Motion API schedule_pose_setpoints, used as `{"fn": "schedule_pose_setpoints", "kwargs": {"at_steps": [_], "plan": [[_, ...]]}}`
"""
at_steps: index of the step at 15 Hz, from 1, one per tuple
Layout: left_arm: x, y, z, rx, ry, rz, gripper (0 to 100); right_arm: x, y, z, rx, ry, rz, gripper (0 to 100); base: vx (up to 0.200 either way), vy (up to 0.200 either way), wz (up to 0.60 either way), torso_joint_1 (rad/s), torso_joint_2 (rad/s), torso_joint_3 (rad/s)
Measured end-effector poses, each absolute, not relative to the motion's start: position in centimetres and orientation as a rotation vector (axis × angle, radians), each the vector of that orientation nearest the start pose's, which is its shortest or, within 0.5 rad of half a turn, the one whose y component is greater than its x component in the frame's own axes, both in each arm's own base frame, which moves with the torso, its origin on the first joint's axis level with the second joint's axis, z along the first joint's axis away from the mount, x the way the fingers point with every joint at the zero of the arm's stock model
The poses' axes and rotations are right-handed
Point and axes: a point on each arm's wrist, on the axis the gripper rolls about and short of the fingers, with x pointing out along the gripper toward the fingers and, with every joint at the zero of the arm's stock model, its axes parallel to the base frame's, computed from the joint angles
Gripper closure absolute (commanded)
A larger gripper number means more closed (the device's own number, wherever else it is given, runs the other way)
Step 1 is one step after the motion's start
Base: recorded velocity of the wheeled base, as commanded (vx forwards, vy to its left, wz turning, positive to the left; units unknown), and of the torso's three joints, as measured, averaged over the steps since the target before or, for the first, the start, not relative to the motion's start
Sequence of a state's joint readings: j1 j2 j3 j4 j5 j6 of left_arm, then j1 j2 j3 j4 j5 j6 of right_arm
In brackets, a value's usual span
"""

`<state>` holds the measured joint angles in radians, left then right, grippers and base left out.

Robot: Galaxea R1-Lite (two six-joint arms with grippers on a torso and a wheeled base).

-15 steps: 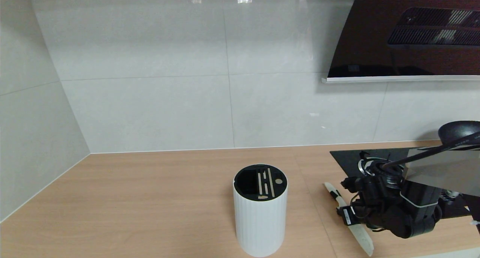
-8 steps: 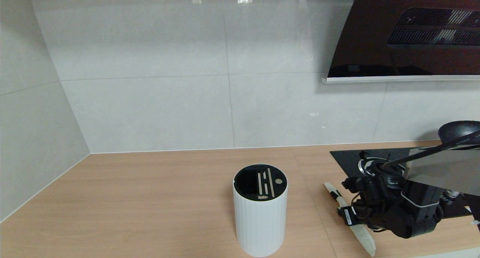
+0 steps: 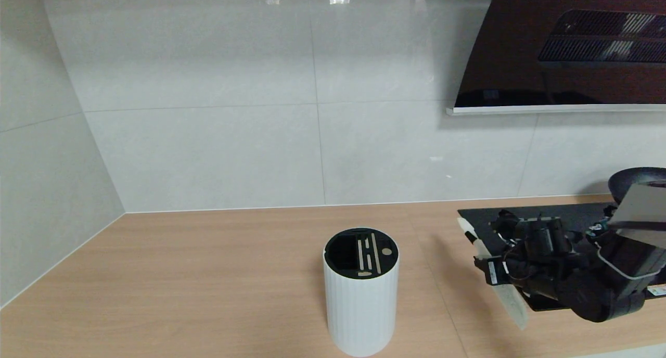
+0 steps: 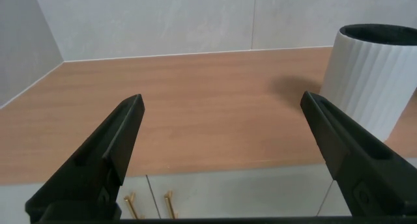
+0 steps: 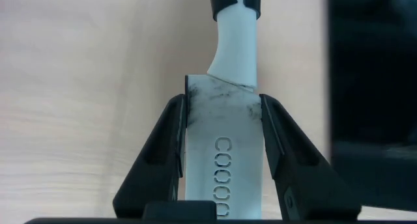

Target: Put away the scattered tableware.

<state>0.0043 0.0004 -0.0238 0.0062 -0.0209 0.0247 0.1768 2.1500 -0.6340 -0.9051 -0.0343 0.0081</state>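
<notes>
Nearest the robot, the left hand [image 4: 221, 97] hangs just off the front edge of the table [image 3: 208, 275], its fingers spread wide with nothing between them. It looks parked there to leave the working space to the other arm.

A little further in stands the white ribbed holder [image 3: 360, 295], upright, its black top cut into one large opening and several narrow slots [image 3: 367, 254]. It is the obvious place for loose tableware, and nothing is in it yet.

To the right of the holder, well apart from it, the right hand [image 3: 497, 275] is clamped on a white knife [image 3: 512, 307]. The right wrist view shows the fingers pressed against both edges of the blade just below the handle. This hold is probably chosen because the flat blade gives two parallel edges to squeeze. The knife lies nearly level, blade end toward the robot and the black-banded handle toward the wall. Its shadow on the wood suggests it is held clear of the table. The wrist is bent over so that the hand points leftward from above the corner of the black cooktop [image 3: 484, 215].

For a slot, the blade would probably have to be tipped downward first.

Beyond, a dark pan [image 3: 629, 183] sits at the far right, below the range hood [image 3: 562, 51].
</notes>
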Motion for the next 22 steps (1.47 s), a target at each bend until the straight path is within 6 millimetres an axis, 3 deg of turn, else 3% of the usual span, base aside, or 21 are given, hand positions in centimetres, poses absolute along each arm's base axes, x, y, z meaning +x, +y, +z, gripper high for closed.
{"fn": "schedule_pose_setpoints", "kwargs": {"at_steps": [5,8,12,15,18,22], "plan": [[-3.3,-0.4,11.5,0.035,-0.042,-0.164,0,29.8,8.1,10.2,-0.062,0.472,0.224,100,0.000,0.000,0.00,0.000,0.00,0.000],[-1.9,-0.6,16.3,0.030,0.015,-0.277,0,28.6,11.6,15.6,-0.066,0.397,0.341,100,0.000,0.000,0.00,0.000,0.00,0.000],[4.6,-1.4,23.5,-0.093,0.185,-0.510,0,25.0,16.1,20.2,-0.068,0.288,0.448,100,0.000,0.000,0.00,0.000,0.00,0.000],[10.2,-4.4,26.6,-0.345,0.276,-0.726,0,22.0,18.3,21.4,-0.042,0.261,0.527,100,0.000,0.000,0.00,0.000,0.00,0.000],[14.5,-7.9,26.4,-0.564,0.301,-0.856,0,19.6,20.0,22.1,0.009,0.254,0.598,100,0.000,0.000,0.00,0.000,0.00,0.000],[16.8,-11.1,23.8,-0.690,0.326,-0.948,0,17.0,22.4,22.2,0.072,0.277,0.699,100,0.000,0.000,0.00,0.000,0.00,0.000]]}}
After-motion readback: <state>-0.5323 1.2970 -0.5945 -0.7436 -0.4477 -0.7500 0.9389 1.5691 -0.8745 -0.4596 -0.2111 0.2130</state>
